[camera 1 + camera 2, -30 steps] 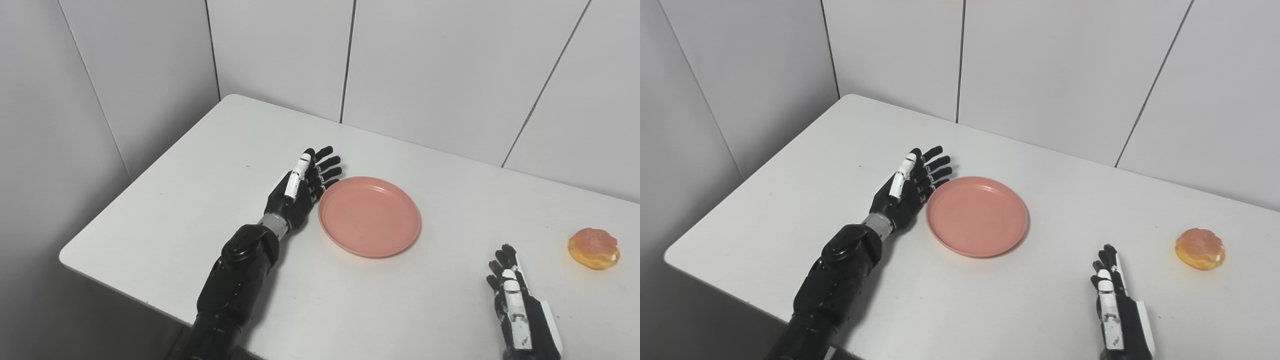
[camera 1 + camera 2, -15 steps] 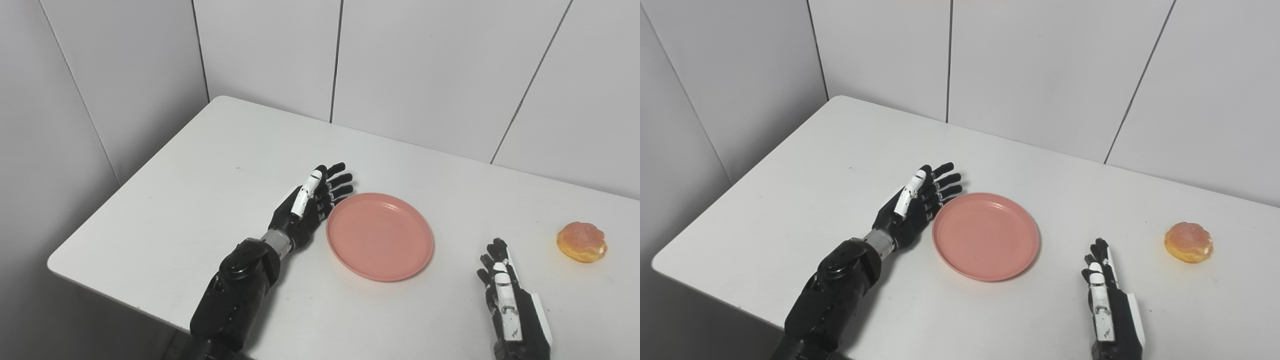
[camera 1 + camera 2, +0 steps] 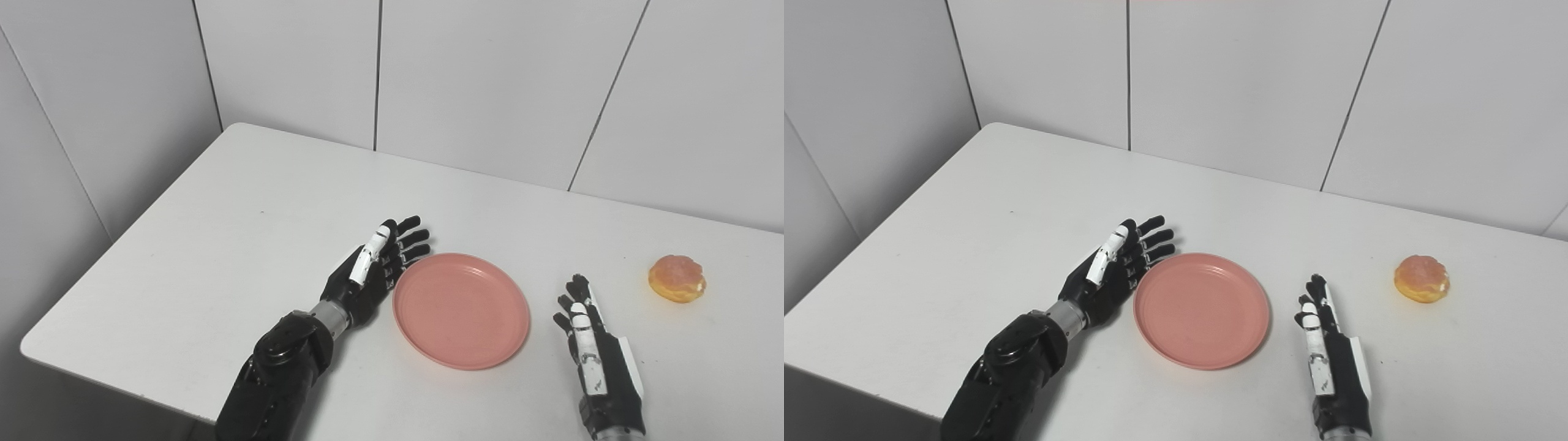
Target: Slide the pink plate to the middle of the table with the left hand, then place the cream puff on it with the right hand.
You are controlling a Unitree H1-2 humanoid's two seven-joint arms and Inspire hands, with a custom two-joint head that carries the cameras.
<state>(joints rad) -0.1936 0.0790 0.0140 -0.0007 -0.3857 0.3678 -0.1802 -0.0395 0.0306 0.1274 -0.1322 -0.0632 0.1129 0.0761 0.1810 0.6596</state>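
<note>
The pink plate (image 3: 460,309) lies flat on the white table (image 3: 245,202), with nothing on it. My left hand (image 3: 373,272) rests open on edge against the plate's left rim, fingers stretched toward the far wall. My right hand (image 3: 593,355) is open and holds nothing, lying just right of the plate with a small gap between them. The cream puff (image 3: 677,278), golden with a pale filling seam, sits on the table farther right and a little beyond the right hand.
Grey wall panels (image 3: 490,79) close the table's far side and left side. The table's near-left corner (image 3: 27,352) drops off close to my left arm.
The camera has swung, shifting the whole scene. My left hand has kept against the plate's left rim as the plate slid right, narrowing the gap to the right hand. The puff lies still.
</note>
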